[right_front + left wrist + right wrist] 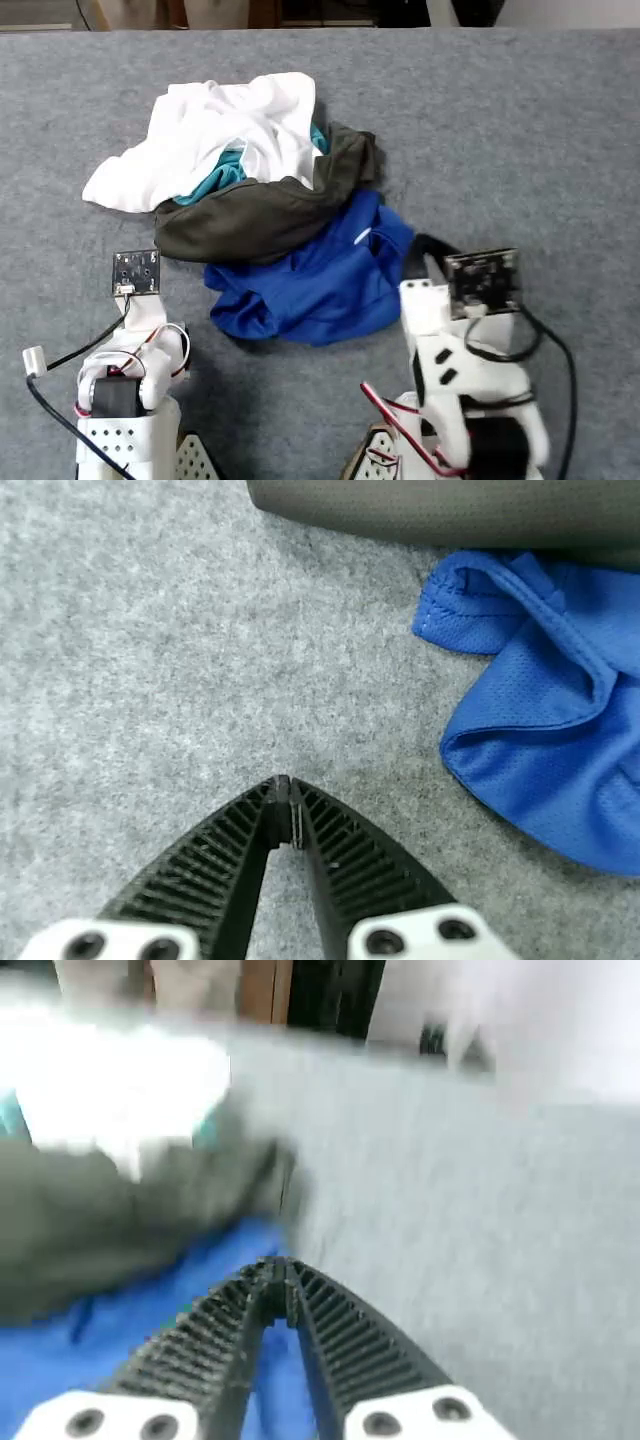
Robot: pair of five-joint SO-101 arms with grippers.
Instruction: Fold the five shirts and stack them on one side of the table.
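surface: grey felt table (560, 130), wide margin either side of heap
shirts: crumpled heap (250, 170) mid-table, blue shirt (320, 285) nearest arms
left gripper (282, 810): closed, over felt beside blue shirt
right gripper (280, 1282): closed, over blue shirt's edge

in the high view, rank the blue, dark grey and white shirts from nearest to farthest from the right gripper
1. blue shirt: right beside the right gripper, at the pile's end nearest the arms.
2. dark grey shirt: mid-pile, just beyond the blue one.
3. white shirt: at the pile's far end.
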